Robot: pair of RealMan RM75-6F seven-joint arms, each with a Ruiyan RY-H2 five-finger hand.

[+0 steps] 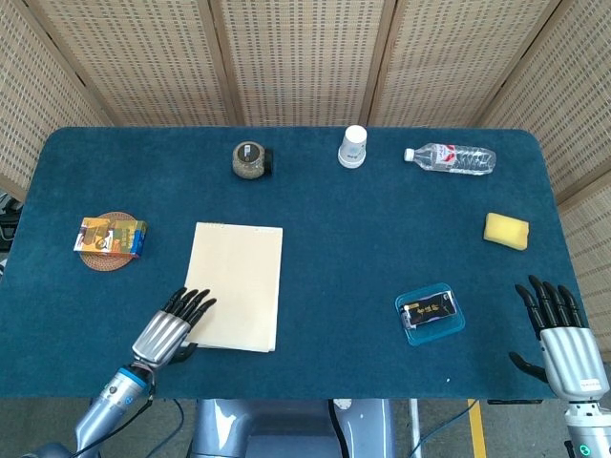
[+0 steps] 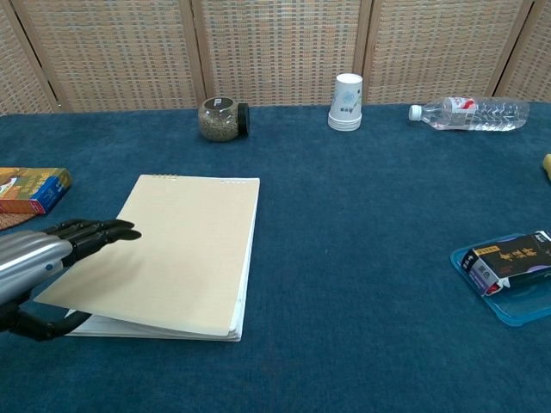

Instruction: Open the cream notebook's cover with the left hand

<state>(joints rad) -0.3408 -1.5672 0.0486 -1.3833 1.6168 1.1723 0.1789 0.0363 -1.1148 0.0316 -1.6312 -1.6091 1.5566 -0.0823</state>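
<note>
The cream notebook (image 1: 237,286) (image 2: 172,258) lies on the blue table at the front left, spiral binding at its far edge. My left hand (image 1: 172,324) (image 2: 43,254) is at its left edge, with the fingers (image 2: 95,232) lying on top of the cover and the thumb underneath. The cover's left side is raised off the white pages, which show along the near edge. My right hand (image 1: 558,329) hovers near the table's front right corner with fingers spread, holding nothing; the chest view does not show it.
A jar (image 1: 250,159), a paper cup (image 1: 353,146) and a lying water bottle (image 1: 449,157) line the far edge. A yellow sponge (image 1: 506,230) sits right. A blue tray (image 1: 452,326) holds a black box. A small box (image 1: 110,239) lies on a coaster at left.
</note>
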